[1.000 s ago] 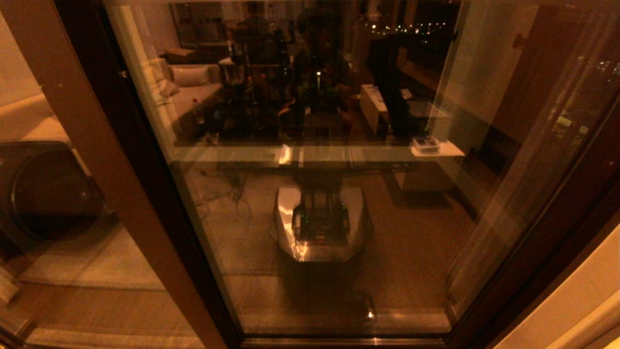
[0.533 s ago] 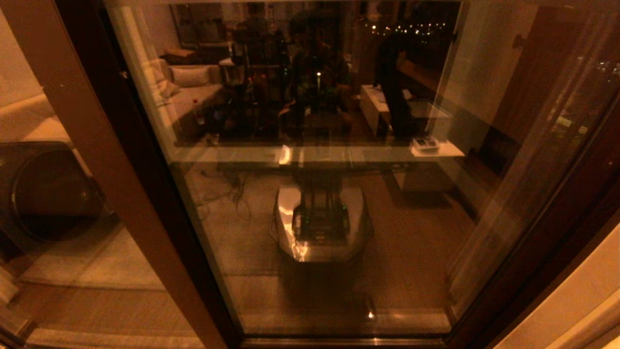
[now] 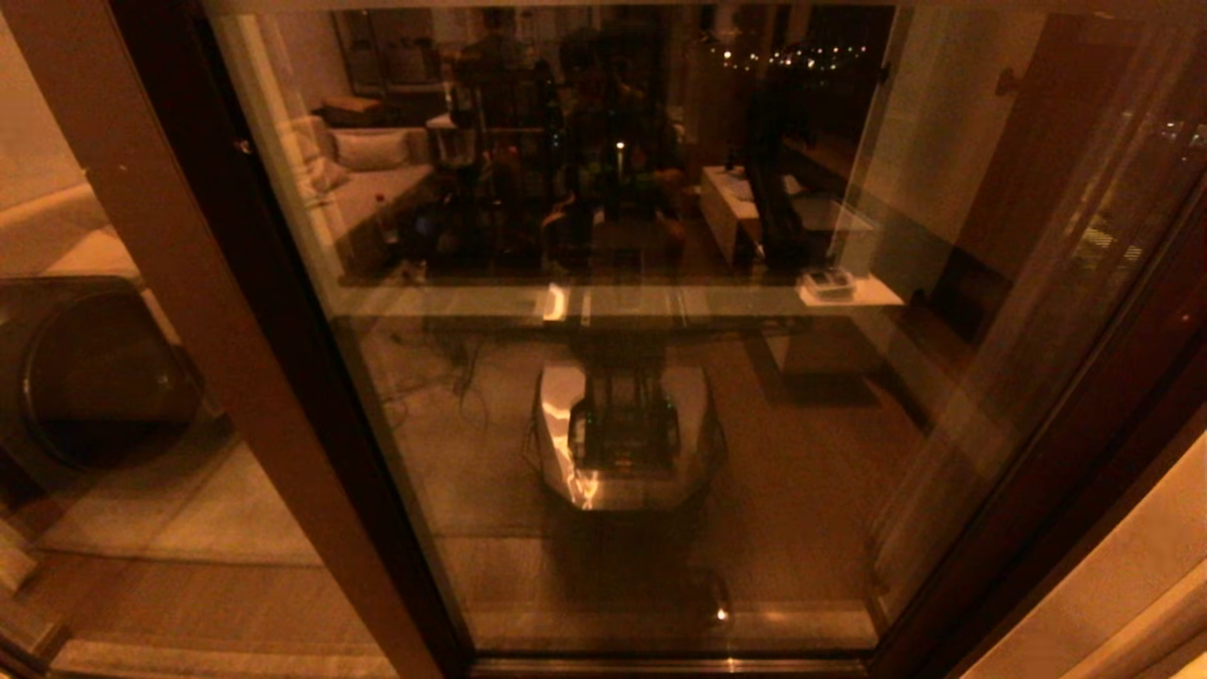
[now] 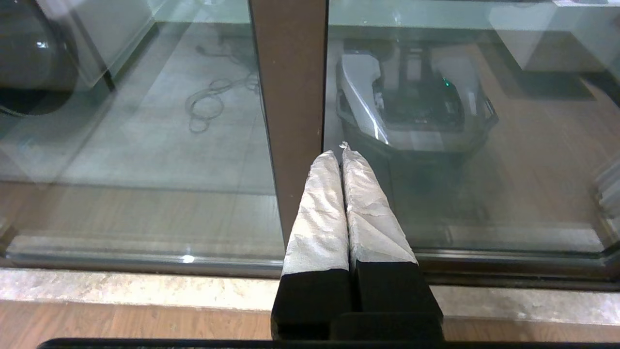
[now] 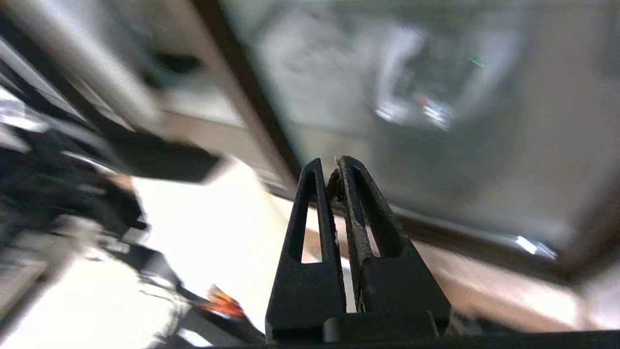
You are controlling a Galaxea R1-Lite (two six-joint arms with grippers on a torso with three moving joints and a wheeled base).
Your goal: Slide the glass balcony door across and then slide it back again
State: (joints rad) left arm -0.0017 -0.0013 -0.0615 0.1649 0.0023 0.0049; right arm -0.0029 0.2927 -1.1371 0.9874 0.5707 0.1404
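The glass balcony door (image 3: pixel 613 377) fills the middle of the head view, a reflective pane in a dark brown frame (image 3: pixel 283 311). A small dark fitting (image 3: pixel 241 145) sits high on its left stile. Neither gripper shows directly in the head view. In the left wrist view my left gripper (image 4: pixel 337 152) is shut and empty, its foil-wrapped fingertips close to the glass (image 4: pixel 484 169) just beside a brown upright (image 4: pixel 290 97). In the blurred right wrist view my right gripper (image 5: pixel 329 167) has black fingers shut on nothing, low near the door's bottom rail (image 5: pixel 460 232).
A wider lighter-brown post (image 3: pixel 170 311) of the fixed panel stands left of the door, with a dark round drum (image 3: pixel 94 377) behind its glass. A pale stone sill (image 4: pixel 145 291) runs below the track. A light wall (image 3: pixel 1132 585) closes the right side.
The dark reflection of an arm at the pane's upper right has shifted and narrowed. The door frame stays where it was.
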